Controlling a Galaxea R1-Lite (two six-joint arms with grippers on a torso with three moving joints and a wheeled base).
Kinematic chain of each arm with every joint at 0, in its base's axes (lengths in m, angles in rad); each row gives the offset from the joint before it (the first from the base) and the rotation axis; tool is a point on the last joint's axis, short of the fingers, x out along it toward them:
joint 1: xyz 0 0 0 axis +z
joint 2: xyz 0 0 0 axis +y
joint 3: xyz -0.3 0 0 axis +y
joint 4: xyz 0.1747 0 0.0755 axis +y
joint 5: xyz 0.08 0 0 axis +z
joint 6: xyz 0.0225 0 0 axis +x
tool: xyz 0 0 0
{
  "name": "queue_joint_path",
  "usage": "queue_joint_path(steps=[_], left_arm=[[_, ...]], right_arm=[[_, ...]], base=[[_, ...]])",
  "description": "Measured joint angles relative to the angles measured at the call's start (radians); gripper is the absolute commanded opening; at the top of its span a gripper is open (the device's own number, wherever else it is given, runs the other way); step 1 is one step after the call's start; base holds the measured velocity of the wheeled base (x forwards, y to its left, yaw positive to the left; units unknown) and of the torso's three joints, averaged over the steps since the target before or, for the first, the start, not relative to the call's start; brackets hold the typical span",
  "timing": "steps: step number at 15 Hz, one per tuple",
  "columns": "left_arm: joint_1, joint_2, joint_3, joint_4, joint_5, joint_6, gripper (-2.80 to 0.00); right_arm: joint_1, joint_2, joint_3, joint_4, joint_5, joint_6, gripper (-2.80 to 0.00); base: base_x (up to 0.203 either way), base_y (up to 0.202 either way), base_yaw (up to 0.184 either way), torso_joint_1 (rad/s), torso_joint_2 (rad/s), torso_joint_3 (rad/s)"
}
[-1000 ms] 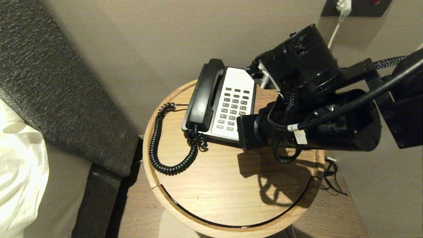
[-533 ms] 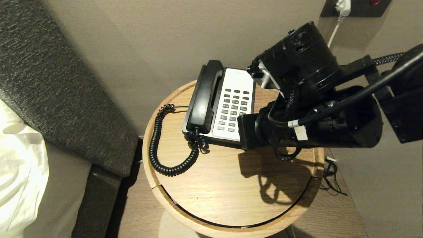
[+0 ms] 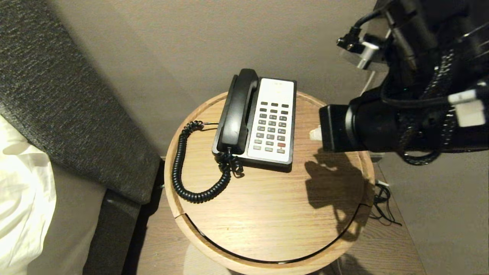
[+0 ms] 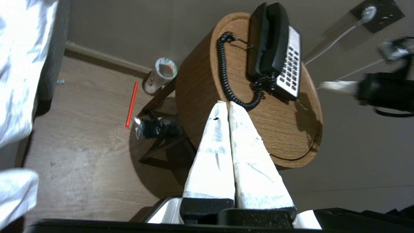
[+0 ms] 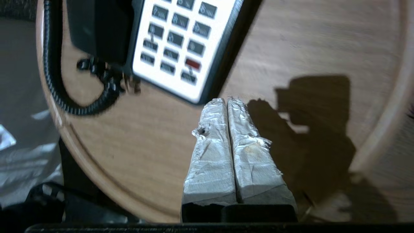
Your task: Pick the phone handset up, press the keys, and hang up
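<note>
No text, brand or number can be read anywhere. The keys (image 5: 176, 38) carry pale markings on their dark faces, probably digits or symbols, but they are too blurred to make out. The white faceplate (image 3: 276, 88) shows no legible label.
</note>
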Motion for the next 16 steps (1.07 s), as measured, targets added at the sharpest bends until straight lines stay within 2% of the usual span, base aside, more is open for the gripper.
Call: queue_joint_path(steps=[2, 6, 8, 10, 14, 16], left_arm=[[0.024, 0.0, -0.004, 0.035, 0.042, -0.031, -2.8], [0.079, -0.002, -0.083, 0.134, 0.222, -0.101, -2.8], [0.145, -0.004, -0.144, 0.21, 0.244, -0.139, -2.8], [0.199, -0.006, -0.21, 0.302, 0.263, -0.205, -2.8], [0.294, -0.007, -0.31, 0.424, 0.284, -0.277, -2.8], [0.319, -0.007, -0.345, 0.459, 0.282, -0.292, -2.8]], right_arm=[[0.0, -0.072, 0.011, 0.066, -0.005, 0.014, -2.8], [0.0, -0.284, 0.092, 0.149, -0.06, 0.039, -2.8], [0.0, -0.427, 0.144, 0.187, -0.105, 0.048, -2.8], [-0.016, -0.589, 0.181, 0.256, -0.138, 0.064, -2.8], [-0.135, -0.873, 0.211, 0.442, -0.156, 0.081, -2.8], [-0.197, -0.957, 0.207, 0.477, -0.154, 0.083, -2.8]], base=[[0.0, 0.0, 0.0, 0.0, 0.0, 0.0], [0.0, 0.0, 0.0, 0.0, 0.0, 0.0], [0.0, 0.0, 0.0, 0.0, 0.0, 0.0], [0.0, 0.0, 0.0, 0.0, 0.0, 0.0], [0.0, 0.0, 0.0, 0.0, 0.0, 0.0], [0.0, 0.0, 0.0, 0.0, 0.0, 0.0]])
